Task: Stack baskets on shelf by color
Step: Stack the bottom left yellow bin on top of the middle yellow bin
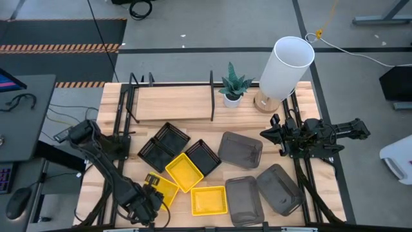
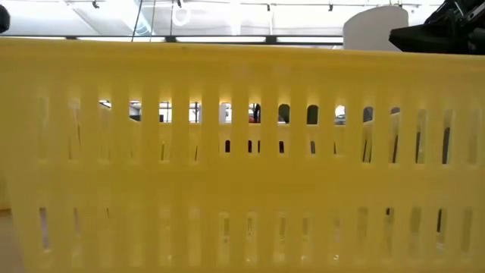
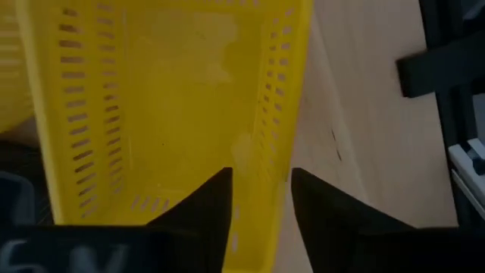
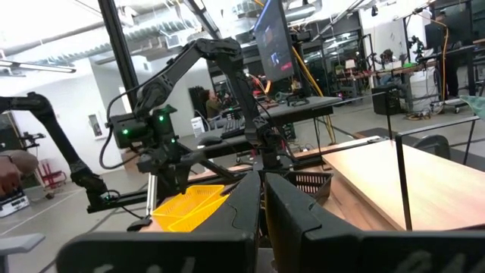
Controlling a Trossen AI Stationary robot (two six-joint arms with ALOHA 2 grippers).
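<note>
Overhead, at seven o'clock on the wooden bench [image 1: 302,96], the left gripper [image 1: 149,201] has its two dark fingers [image 3: 204,208] parted on either side of the slatted wall of a small bright yellow plastic basket [image 1: 161,189], neither plainly pressing it. Two more yellow baskets [image 1: 209,200] lie just beside it toward five o'clock. The light-wood shelf in its black rod frame [image 1: 174,102] sits at twelve o'clock. The right gripper [image 1: 273,134] hovers at three o'clock, fingers [image 4: 242,205] nearly together, holding nothing
</note>
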